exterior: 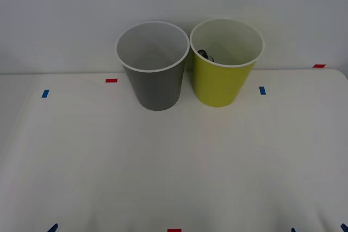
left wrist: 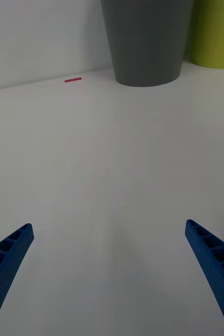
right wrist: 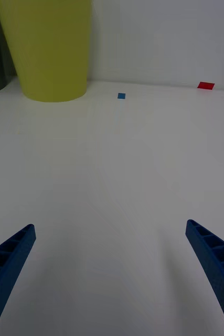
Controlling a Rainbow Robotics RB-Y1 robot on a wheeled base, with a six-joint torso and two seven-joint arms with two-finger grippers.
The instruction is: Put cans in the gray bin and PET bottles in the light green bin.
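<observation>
- Gray bin (exterior: 153, 74) stands upright at about 12 o'clock on the white table (exterior: 174, 167), against the back wall.
- Light green bin (exterior: 224, 69) is just beside it, toward 1 o'clock, their white rims nearly touching.
- Inside the light green bin something dark peeks above the near wall at its 9 o'clock side; likely the PET bottle's (exterior: 205, 56) cap, though little of it is visible.
- Right gripper (right wrist: 112, 278) hovers low over bare table, its blue ribbed fingers (right wrist: 7, 262) spread wide apart, nothing between them; the light green bin is well ahead.
- Left gripper (left wrist: 112, 278), fingers (left wrist: 211, 268) likewise wide apart and empty, faces the gray bin from well back.
- Small red and blue tape marks (exterior: 111, 80) dot the table.
</observation>
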